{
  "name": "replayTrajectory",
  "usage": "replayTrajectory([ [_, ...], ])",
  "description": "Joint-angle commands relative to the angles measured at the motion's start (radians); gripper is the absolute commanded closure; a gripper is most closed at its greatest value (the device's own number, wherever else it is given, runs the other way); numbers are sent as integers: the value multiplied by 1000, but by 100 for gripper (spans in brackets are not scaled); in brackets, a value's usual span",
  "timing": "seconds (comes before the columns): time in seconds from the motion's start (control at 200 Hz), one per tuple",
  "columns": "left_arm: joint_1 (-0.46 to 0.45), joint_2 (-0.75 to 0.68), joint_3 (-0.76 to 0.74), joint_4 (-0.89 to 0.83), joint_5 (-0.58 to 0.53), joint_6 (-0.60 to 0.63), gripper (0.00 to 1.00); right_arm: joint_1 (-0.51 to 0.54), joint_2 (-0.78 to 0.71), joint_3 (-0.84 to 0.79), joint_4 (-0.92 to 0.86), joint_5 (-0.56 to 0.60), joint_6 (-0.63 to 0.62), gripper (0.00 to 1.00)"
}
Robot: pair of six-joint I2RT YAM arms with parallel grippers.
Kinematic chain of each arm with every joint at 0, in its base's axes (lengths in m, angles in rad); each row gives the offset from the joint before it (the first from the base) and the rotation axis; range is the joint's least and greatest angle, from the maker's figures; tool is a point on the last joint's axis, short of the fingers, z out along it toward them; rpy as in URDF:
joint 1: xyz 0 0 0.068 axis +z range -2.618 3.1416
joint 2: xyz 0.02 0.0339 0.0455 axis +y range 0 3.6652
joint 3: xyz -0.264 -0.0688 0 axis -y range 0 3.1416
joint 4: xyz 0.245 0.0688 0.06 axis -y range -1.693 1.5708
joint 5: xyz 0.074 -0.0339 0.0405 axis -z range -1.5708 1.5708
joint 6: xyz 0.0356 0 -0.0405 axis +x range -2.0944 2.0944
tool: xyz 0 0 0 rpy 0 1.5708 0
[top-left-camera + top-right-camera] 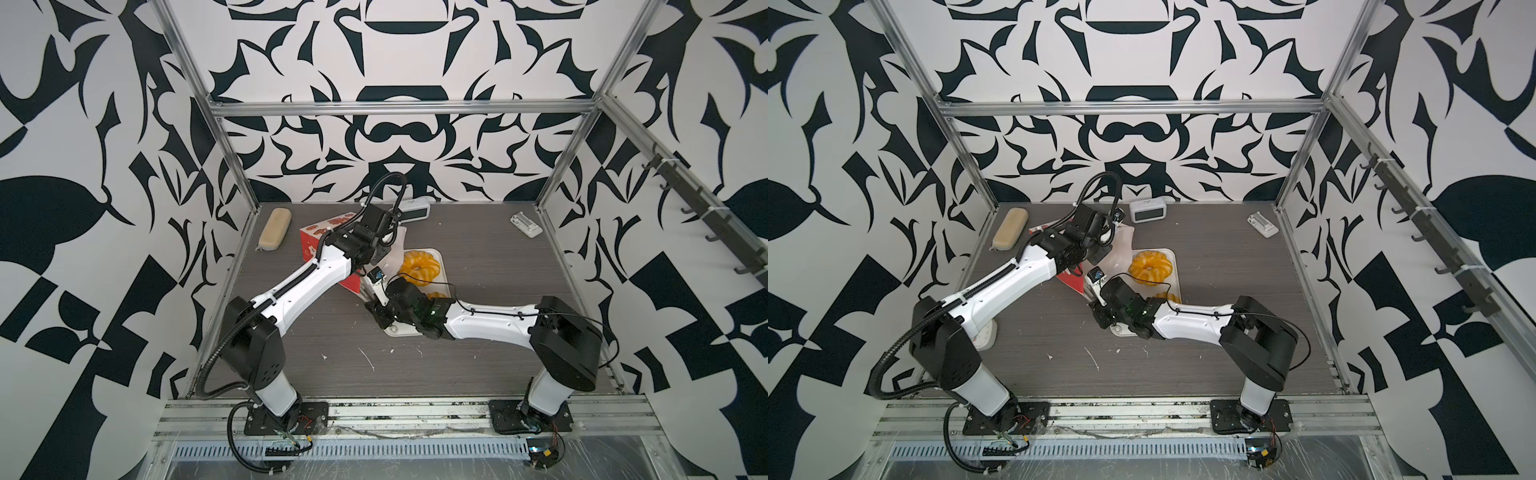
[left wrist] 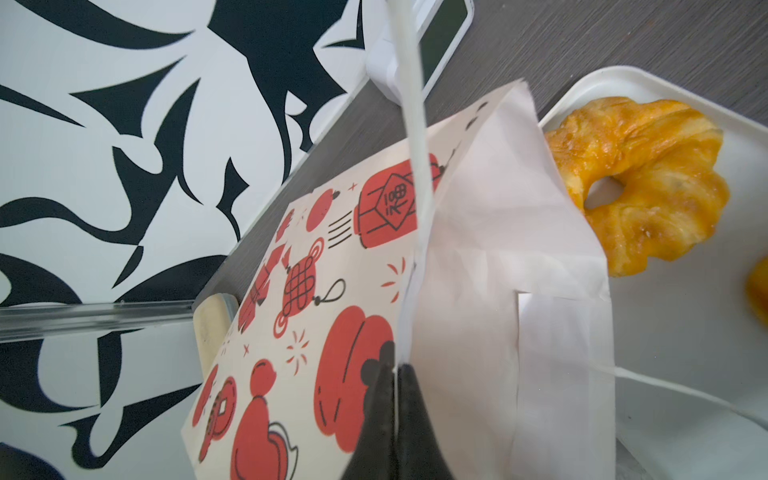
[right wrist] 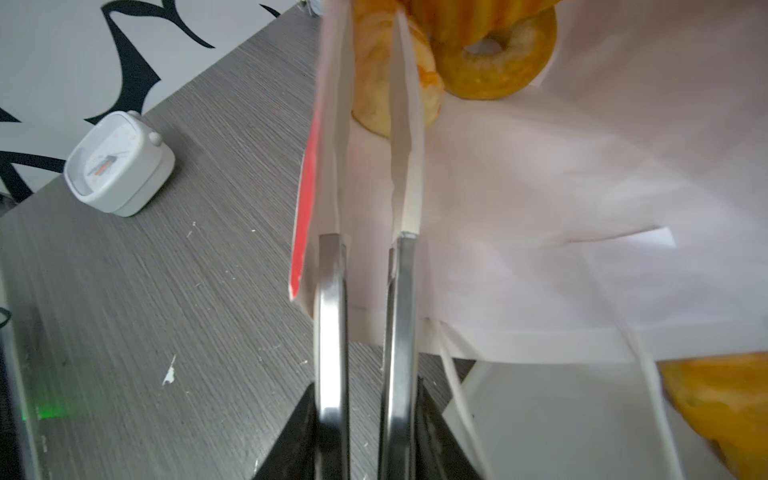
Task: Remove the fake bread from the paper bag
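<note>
Two pastries (image 2: 640, 183) already on tray (image 2: 685, 332), three more inside bag (image 2: 332, 291); left pincer (image 2: 395, 382) clenched on bag edge, right pincer (image 3: 365, 137) reaching in, grip unclear

Ring loaf (image 1: 1149, 266) lies on white tray (image 1: 1173, 266) (both arms meet beside it)

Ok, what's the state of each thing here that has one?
paper bag, tipped over, mouth open toward the white tray.
left gripper, shut on the bag's rim.
right gripper, reaching into the bag, in front of a bun; grip unclear.
ring loaf, out, on the tray.
pastries, inside the bag.
</note>
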Motion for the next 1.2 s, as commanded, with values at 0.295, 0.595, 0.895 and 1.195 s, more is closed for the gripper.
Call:
replayTrajectory([
  [0.295, 4, -324, -428, 367, 60, 39, 100, 6, -87, 62, -272, 100, 33, 67],
  [0.595, 4, -460, -615, 506, 146, 11, 100, -16, -168, 42, -353, 101, 90, 67],
  [0.895, 23, -471, -687, 606, 183, 10, 100, -46, -141, 59, -339, -48, 189, 66],
  [1.195, 43, -503, -712, 621, 237, 3, 100, -88, -113, 84, -309, -237, 205, 61],
])
